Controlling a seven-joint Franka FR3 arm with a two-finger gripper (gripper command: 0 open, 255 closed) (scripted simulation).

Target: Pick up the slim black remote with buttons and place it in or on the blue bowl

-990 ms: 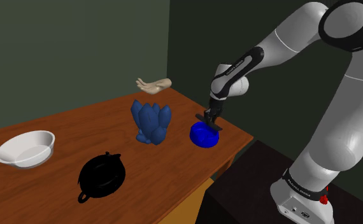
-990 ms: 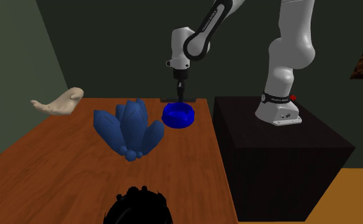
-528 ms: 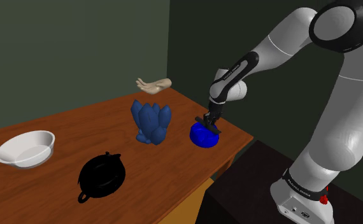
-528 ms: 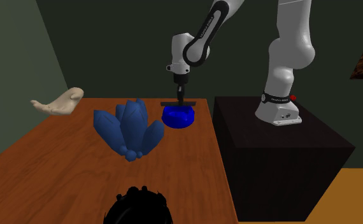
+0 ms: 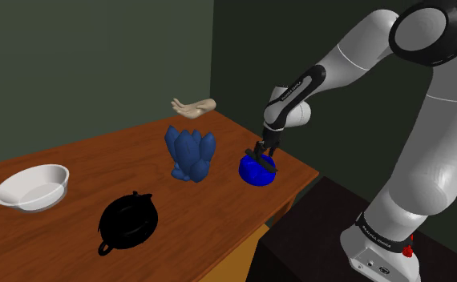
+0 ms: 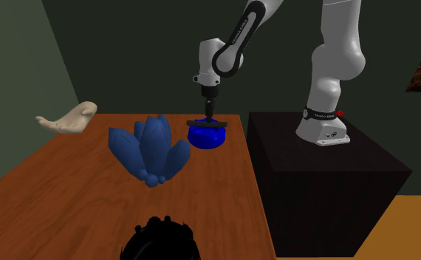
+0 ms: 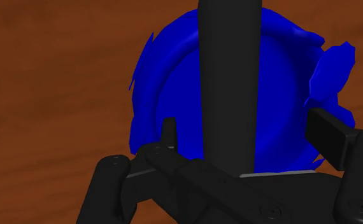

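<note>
Wrist view: the black remote (image 7: pixel 230 83) runs out past the picture's edge and covers the middle of the blue bowl (image 7: pixel 158 102), so the bowl's inner floor is partly hidden. Whether the remote's face carries buttons cannot be told.

Second exterior view: the black rounded vessel (image 6: pixel 161 238) is cut off by the bottom edge, the arm (image 6: pixel 342 52) by the top edge, and the table (image 6: pixel 69 177) by the left and bottom edges.

Shoulder view: the stand (image 5: pixel 315 240) is cut off by the bottom edge.
</note>
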